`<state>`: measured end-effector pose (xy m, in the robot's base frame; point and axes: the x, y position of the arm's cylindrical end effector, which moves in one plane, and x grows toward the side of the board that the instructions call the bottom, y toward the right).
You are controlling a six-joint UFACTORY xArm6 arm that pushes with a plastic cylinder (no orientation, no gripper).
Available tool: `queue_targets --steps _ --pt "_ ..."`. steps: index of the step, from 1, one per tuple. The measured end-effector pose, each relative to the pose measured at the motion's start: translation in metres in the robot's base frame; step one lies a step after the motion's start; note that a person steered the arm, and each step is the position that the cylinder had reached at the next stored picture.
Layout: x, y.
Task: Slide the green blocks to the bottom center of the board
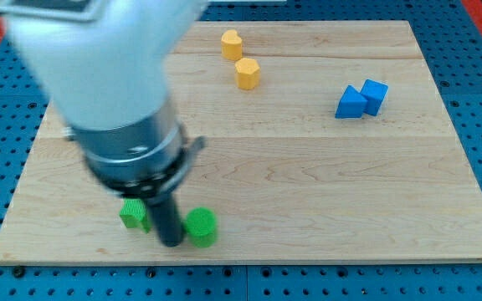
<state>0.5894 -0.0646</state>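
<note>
A round green block [201, 227] lies near the view's bottom edge of the wooden board [308, 184], left of centre. A second green block [133, 214], partly hidden behind the rod, lies just to its left. My tip [171, 242] is down between the two green blocks, close against the left side of the round one. The large arm body hides the board's upper left.
Two yellow blocks [232, 43] [247, 73] sit near the view's top centre. Two blue blocks [351, 103] [375, 95] touch each other at the upper right. A blue pegboard surrounds the board.
</note>
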Motion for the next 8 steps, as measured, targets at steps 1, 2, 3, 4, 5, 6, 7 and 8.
queue_targets --steps 1,2,3,4,5,6,7,8 --pt "0.001 0.059" --pt "0.029 0.007" --pt "0.022 0.104" --pt "0.008 0.101" --pt "0.004 0.056" --pt "0.029 0.065" --pt "0.024 -0.046" --pt "0.003 -0.102"
